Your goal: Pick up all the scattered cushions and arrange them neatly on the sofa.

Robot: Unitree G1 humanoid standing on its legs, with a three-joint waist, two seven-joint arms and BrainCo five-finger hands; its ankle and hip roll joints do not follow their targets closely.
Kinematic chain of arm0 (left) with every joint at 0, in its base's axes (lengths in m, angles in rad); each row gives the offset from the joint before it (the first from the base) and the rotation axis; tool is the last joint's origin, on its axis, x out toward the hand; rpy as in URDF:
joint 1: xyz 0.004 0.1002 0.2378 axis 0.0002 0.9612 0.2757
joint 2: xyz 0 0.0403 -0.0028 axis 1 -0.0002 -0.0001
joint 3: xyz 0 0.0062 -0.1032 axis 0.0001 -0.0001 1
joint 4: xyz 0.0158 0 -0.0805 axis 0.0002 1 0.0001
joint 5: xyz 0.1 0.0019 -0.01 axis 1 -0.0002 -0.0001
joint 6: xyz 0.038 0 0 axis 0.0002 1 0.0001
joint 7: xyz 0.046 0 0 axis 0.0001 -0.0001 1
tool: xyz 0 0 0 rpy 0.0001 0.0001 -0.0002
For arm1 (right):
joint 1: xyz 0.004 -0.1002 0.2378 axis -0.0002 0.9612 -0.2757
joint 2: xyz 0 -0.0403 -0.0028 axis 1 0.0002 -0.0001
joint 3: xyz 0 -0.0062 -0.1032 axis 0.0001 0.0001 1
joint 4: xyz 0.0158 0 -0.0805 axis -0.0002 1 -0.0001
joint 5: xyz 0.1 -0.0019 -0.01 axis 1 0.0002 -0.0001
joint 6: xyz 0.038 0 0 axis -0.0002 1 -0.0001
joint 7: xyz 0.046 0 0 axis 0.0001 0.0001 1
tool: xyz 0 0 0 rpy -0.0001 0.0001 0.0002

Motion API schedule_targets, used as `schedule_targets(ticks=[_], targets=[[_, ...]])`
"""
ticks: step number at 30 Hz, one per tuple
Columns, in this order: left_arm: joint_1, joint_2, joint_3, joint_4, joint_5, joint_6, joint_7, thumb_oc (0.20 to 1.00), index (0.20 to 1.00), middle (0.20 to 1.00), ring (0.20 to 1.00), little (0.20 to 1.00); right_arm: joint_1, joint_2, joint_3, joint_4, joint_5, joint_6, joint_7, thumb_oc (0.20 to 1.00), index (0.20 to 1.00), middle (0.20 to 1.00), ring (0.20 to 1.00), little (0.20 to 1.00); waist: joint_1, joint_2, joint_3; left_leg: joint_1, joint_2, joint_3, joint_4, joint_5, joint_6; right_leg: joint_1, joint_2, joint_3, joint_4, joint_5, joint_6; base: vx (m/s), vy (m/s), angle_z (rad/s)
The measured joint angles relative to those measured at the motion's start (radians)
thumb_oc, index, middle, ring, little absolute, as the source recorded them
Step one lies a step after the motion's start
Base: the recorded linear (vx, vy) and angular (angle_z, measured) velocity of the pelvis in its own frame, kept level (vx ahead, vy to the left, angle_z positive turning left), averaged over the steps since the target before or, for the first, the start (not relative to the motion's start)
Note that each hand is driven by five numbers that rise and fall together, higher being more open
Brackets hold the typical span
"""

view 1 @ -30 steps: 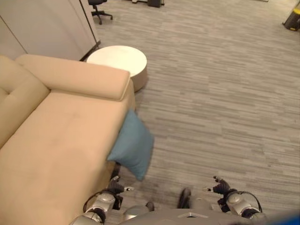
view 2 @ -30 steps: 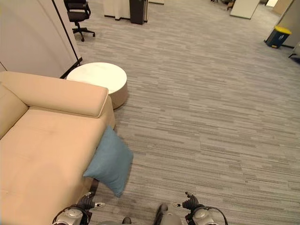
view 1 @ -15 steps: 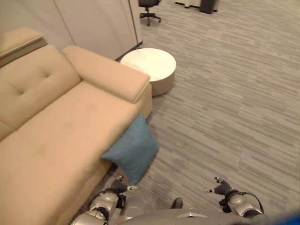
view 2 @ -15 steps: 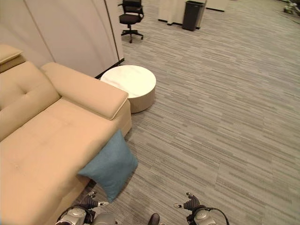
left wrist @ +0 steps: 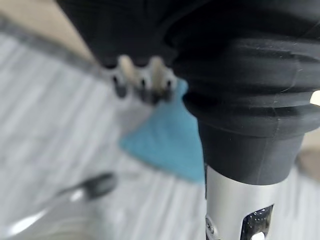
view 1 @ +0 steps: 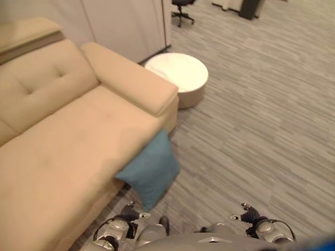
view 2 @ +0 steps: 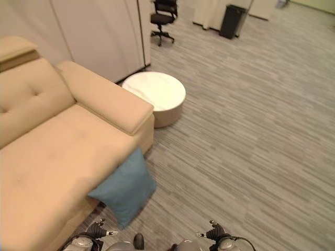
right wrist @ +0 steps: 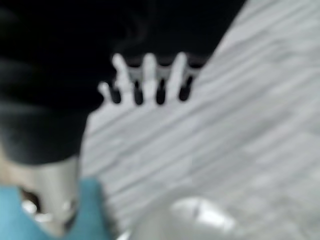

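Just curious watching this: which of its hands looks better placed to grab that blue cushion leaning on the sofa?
Probably the left hand: it sits just below the blue cushion, which leans against the sofa front. The right hand hangs over bare floor, well off to the side. Neither hand holds anything.

Left eye: I look down from the head, sofa (view 1: 68, 146) on my left, round table (view 1: 178, 78) beyond its arm.
Right eye: same downward look from slightly beside; both share the blue cushion (view 2: 123, 189) and floor (view 2: 251, 136).
Left wrist: very close along the left hand (left wrist: 142, 80), cushion past the fingers.
Right wrist: very close along the right hand (right wrist: 147, 80), facing floor.
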Motion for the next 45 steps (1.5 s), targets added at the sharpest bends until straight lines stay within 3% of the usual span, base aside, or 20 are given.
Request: schedule_targets(ticks=[3,4,5,6,7,9,11,13,17,19,20,24,27,28,32,36,37,39,43,45], targets=[[-0.008,-0.011,-0.013,0.006,0.0,-0.002,-0.001,1.0,1.0,1.0,1.0,1.0,-0.012,-0.004,0.019,-0.021,0.0,-0.004,0.0,1.0,1.0,1.0,1.0,1.0,0.003,0.002,0.001,0.0,-0.007,-0.119,0.006,-0.009,-0.015,-0.038,0.047,0.069,-0.261,0.042,-0.037,0.23,-0.118,1.17],[-0.012,-0.013,-0.011,0.019,0.0,-0.001,-0.002,1.0,1.0,1.0,1.0,1.0,-0.01,-0.003,0.026,-0.037,0.0,-0.006,0.0,1.0,1.0,1.0,1.0,1.0,-0.026,0.007,0.002,0.003,0.009,-0.153,0.007,-0.007,-0.02,-0.046,0.074,0.164,-0.356,0.087,-0.03,0.16,-0.065,1.3],[-0.01,-0.015,-0.015,0.023,0.0,-0.003,-0.003,1.0,1.0,1.0,1.0,1.0,-0.01,0.0,0.026,-0.037,0.0,-0.006,0.001,1.0,1.0,1.0,1.0,1.0,-0.028,0.017,0.006,0.009,0.007,-0.181,0.003,-0.009,-0.021,-0.058,0.075,0.191,-0.39,0.122,-0.02,0.22,-0.1,1.43],[-0.009,-0.019,-0.014,0.044,0.0,-0.002,-0.001,1.0,1.0,1.0,1.0,1.0,-0.01,0.002,0.028,-0.036,0.001,-0.005,0.003,1.0,1.0,1.0,1.0,1.0,-0.034,0.01,0.006,0.023,0.005,-0.23,0.004,-0.027,-0.031,-0.053,0.082,0.303,-0.463,0.18,-0.006,0.17,-0.104,0.96],[-0.005,-0.017,-0.015,0.044,0.0,-0.002,-0.001,1.0,1.0,1.0,1.0,1.0,-0.009,0.005,0.027,-0.035,0.001,-0.005,0.003,1.0,1.0,1.0,1.0,1.0,-0.039,-0.003,-0.002,0.028,0.0,-0.241,0.003,-0.031,-0.04,-0.051,0.075,0.323,-0.485,0.195,-0.008,0.17,-0.127,1.01],[0.015,-0.01,-0.021,0.045,-0.002,-0.003,0.0,1.0,1.0,1.0,1.0,1.0,-0.003,0.013,0.025,-0.026,0.001,-0.005,0.004,1.0,1.0,1.0,1.0,1.0,-0.033,-0.025,-0.013,0.046,-0.009,-0.3,0.016,-0.064,-0.071,-0.027,0.041,0.274,-0.505,0.294,-0.042,0.15,-0.157,0.87],[0.031,-0.029,-0.02,0.043,-0.002,-0.006,-0.001,1.0,1.0,1.0,1.0,1.0,0.003,0.0,0.022,-0.01,0.0,0.0,0.006,1.0,1.0,1.0,1.0,1.0,-0.028,0.007,-0.023,0.046,0.029,-0.322,0.025,-0.073,-0.084,0.018,0.061,0.205,-0.525,0.287,-0.068,0.1,-0.146,0.97],[0.031,-0.037,-0.021,0.041,-0.002,-0.007,0.0,1.0,1.0,1.0,1.0,1.0,-0.01,-0.012,0.018,-0.012,0.0,0.0,0.006,1.0,1.0,1.0,1.0,1.0,-0.02,0.019,-0.034,0.015,0.05,-0.298,0.058,-0.061,-0.113,0.036,0.077,0.162,-0.536,0.277,-0.085,0.1,-0.254,0.98],[0.0,-0.032,-0.021,0.04,-0.009,-0.007,-0.001,1.0,1.0,1.0,1.0,1.0,-0.029,-0.023,0.016,-0.017,0.001,-0.003,0.004,1.0,1.0,1.0,1.0,1.0,-0.024,-0.026,-0.015,-0.095,0.045,-0.208,0.193,0.003,-0.205,0.096,0.075,0.087,-0.613,0.267,-0.103,0.02,-0.15,1.04],[-0.016,-0.023,-0.021,0.038,-0.009,-0.005,0.0,1.0,1.0,1.0,1.0,1.0,-0.025,-0.026,0.018,-0.025,0.003,-0.007,-0.003,1.0,1.0,1.0,1.0,1.0,-0.037,-0.046,-0.001,-0.154,0.094,0.005,0.238,0.013,-0.193,0.121,0.076,-0.011,-0.638,0.261,-0.134,0.04,-0.07,1.09],[-0.02,-0.024,-0.021,0.036,-0.009,-0.006,0.0,1.0,1.0,1.0,1.0,1.0,-0.021,-0.028,0.017,-0.024,0.003,-0.01,-0.004,1.0,1.0,1.0,1.0,1.0,-0.046,-0.043,-0.001,-0.159,0.107,0.056,0.229,0.009,-0.185,0.123,0.08,-0.039,-0.638,0.254,-0.145,0.07,-0.018,0.92],[-0.018,-0.027,-0.022,0.034,-0.008,-0.004,-0.001,1.0,1.0,1.0,1.0,1.0,0.002,-0.033,0.022,-0.013,0.004,-0.008,-0.003,1.0,1.0,1.0,1.0,1.0,-0.052,-0.017,0.009,-0.156,0.153,0.117,0.069,-0.014,-0.17,0.115,0.12,-0.102,-0.633,0.237,-0.138,0.11,0.019,0.64],[-0.011,-0.016,-0.02,0.039,-0.009,-0.003,0.0,1.0,1.0,1.0,1.0,1.0,0.001,-0.024,0.023,0.007,0.004,-0.006,-0.002,1.0,1.0,1.0,1.0,1.0,-0.04,-0.005,0.03,-0.199,0.201,0.146,0.094,0.005,-0.154,0.049,0.135,-0.081,-0.478,0.192,-0.15,0.16,0.079,0.41],[-0.011,0.013,-0.019,0.041,-0.009,0.0,-0.001,1.0,1.0,1.0,1.0,1.0,0.011,-0.01,0.015,0.006,0.004,-0.001,-0.002,1.0,1.0,1.0,1.0,1.0,-0.051,-0.048,0.019,-0.187,0.182,0.161,0.086,0.021,-0.162,0.032,0.114,-0.043,-0.442,0.127,-0.158,0.21,0.138,0.35],[0.016,0.015,-0.018,0.042,-0.008,0.002,-0.002,1.0,1.0,1.0,1.0,1.0,-0.002,-0.003,0.0,0.007,0.002,-0.004,-0.002,1.0,1.0,1.0,1.0,1.0,-0.027,-0.04,0.013,-0.152,0.156,0.171,0.054,0.042,-0.149,0.057,0.1,-0.02,-0.451,0.119,-0.147,0.28,0.272,-0.06],[0.012,0.01,-0.021,0.039,-0.008,0.002,-0.002,1.0,1.0,1.0,1.0,1.0,-0.009,0.001,0.004,-0.006,0.002,-0.003,0.0,1.0,1.0,1.0,1.0,1.0,-0.029,-0.025,0.015,-0.105,0.122,0.209,0.026,0.025,-0.087,0.043,0.052,0.016,-0.372,0.1,-0.098,0.13,0.167,-0.2],[-0.001,0.015,-0.02,0.035,-0.008,-0.001,-0.001,1.0,1.0,1.0,1.0,1.0,-0.011,0.004,0.008,-0.022,0.001,-0.003,0.002,1.0,1.0,1.0,1.0,1.0,-0.028,-0.019,0.017,-0.086,0.112,0.221,0.018,0.005,-0.071,0.003,0.023,0.019,-0.271,0.098,-0.052,0.23,0.165,-0.08],[-0.006,0.022,-0.02,0.032,-0.008,-0.001,-0.001,1.0,1.0,1.0,1.0,1.0,-0.011,0.004,0.018,-0.037,0.001,-0.003,0.004,1.0,1.0,1.0,1.0,1.0,-0.03,-0.022,0.014,-0.069,0.101,0.223,0.009,-0.008,-0.07,-0.015,0.013,0.038,-0.223,0.098,-0.052,0.22,0.088,-0.09],[-0.019,0.042,-0.019,0.033,-0.009,-0.004,0.001,1.0,1.0,1.0,1.0,1.0,-0.006,0.006,0.023,-0.07,0.001,-0.005,0.007,1.0,1.0,1.0,1.0,1.0,-0.055,-0.023,0.013,-0.043,0.093,0.19,-0.042,0.018,-0.06,-0.023,0.036,0.142,-0.334,0.083,-0.028,0.14,-0.013,0.18],[-0.029,0.041,-0.019,0.041,-0.009,-0.003,0.003,1.0,1.0,1.0,1.0,1.0,-0.006,0.004,0.024,-0.076,0.001,-0.006,0.007,1.0,1.0,1.0,1.0,1.0,-0.062,-0.023,0.013,-0.035,0.094,0.179,-0.054,0.025,-0.061,-0.022,0.046,0.181,-0.437,0.136,-0.018,0.11,-0.032,0.31]])
